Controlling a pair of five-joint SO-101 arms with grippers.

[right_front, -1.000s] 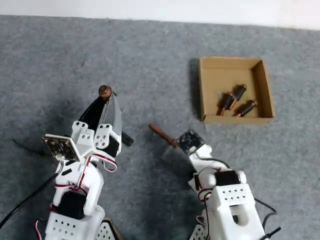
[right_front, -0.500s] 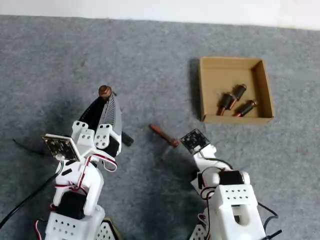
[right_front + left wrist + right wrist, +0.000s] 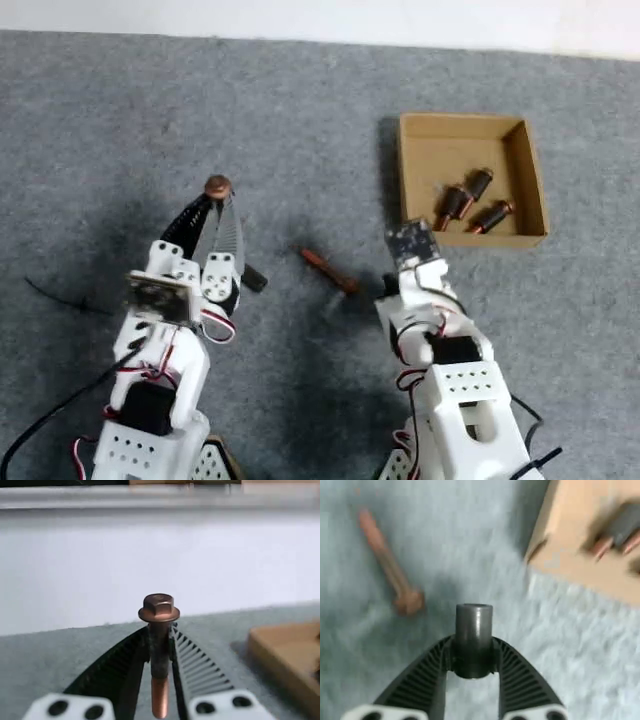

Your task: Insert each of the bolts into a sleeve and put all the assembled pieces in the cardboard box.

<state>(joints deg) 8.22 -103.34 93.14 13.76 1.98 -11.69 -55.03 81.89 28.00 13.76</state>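
From above, the left end effector (image 3: 216,203) is clamped on a bolt (image 3: 216,186). A loose bolt (image 3: 329,270) lies on the grey counter (image 3: 120,120) between the arms. The box (image 3: 445,150) holds three assembled pieces (image 3: 455,205).

The left wrist view shows the bolt gripped by its shank.

In the right wrist view, the right end effector (image 3: 473,652) is clamped on a dark sleeve (image 3: 473,627), above the counter between the loose bolt and the box.

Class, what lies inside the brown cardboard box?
The brown cardboard box holds three copper-coloured bolts, each pushed into a dark cylindrical sleeve. The sleeves cover part of each shank.
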